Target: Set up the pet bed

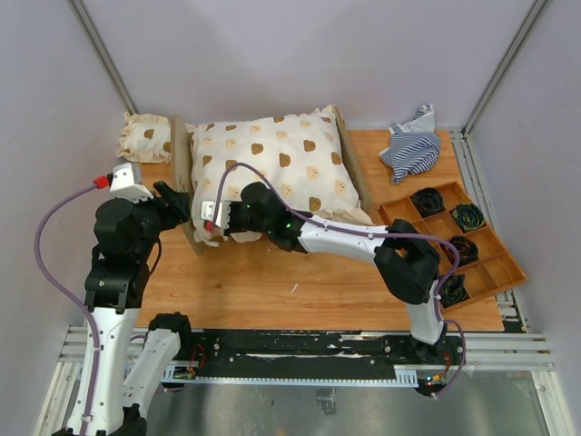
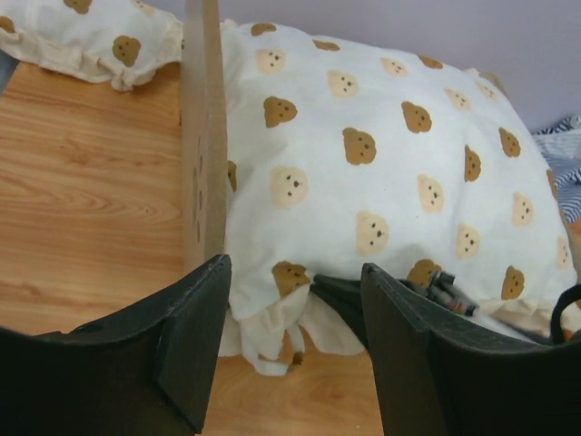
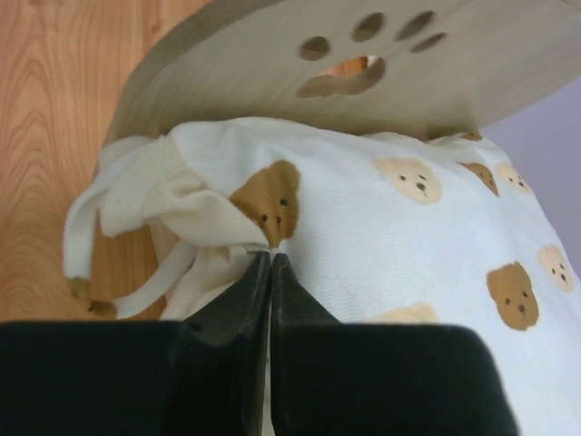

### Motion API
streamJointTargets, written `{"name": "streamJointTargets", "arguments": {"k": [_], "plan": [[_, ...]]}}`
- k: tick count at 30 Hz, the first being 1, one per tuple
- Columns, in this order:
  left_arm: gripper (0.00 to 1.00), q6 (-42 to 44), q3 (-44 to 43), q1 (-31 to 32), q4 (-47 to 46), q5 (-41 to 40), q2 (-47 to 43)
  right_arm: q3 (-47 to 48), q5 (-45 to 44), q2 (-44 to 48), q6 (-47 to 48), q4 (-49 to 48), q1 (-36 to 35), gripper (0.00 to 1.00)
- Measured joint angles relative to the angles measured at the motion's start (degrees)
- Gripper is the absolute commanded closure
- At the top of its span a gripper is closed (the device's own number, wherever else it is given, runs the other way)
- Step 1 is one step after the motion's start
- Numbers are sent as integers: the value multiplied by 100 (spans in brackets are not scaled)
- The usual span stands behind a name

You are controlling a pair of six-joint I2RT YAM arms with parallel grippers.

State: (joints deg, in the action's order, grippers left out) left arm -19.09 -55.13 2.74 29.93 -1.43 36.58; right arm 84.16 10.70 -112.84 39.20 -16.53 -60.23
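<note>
Right claw (image 3: 270,256) pinches cushion (image 3: 408,236) corner, arm stretched leftward; left claw (image 2: 295,265) gapes wide at pet bed (image 2: 204,136).

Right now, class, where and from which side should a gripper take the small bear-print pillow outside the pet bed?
Probably the frilled near edge of the small bear-print pillow, approached from the near side by the left gripper. It lies flat, the ruffle suits a pinch, and the bed's end board blocks its right side.
</note>
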Motion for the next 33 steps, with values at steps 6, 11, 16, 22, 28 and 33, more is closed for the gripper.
{"name": "streamJointTargets", "arguments": {"k": [6, 11, 16, 22, 28, 33], "plan": [[43, 374, 590, 0, -271, 450, -87, 444, 33, 0, -1375, -76, 520, 100], [46, 614, 767, 0, -420, 826, 186, 850, 44, -7, -2304, -116, 918, 100], [49, 671, 1078, 2, -634, 1069, 372, 1191, 92, -197, -3021, -120, 1102, 100], [47, 833, 1550, 269, -1014, 1156, 553, 1296, 168, -382, -3462, -44, 1126, 100], [45, 1016, 1740, 885, -1644, 1027, 1119, 1384, 219, -382, -3626, 7, 1147, 100], [45, 1182, 1731, 1266, -1932, 671, 1762, 1384, 256, -382, -3692, 7, 1161, 100]]}}
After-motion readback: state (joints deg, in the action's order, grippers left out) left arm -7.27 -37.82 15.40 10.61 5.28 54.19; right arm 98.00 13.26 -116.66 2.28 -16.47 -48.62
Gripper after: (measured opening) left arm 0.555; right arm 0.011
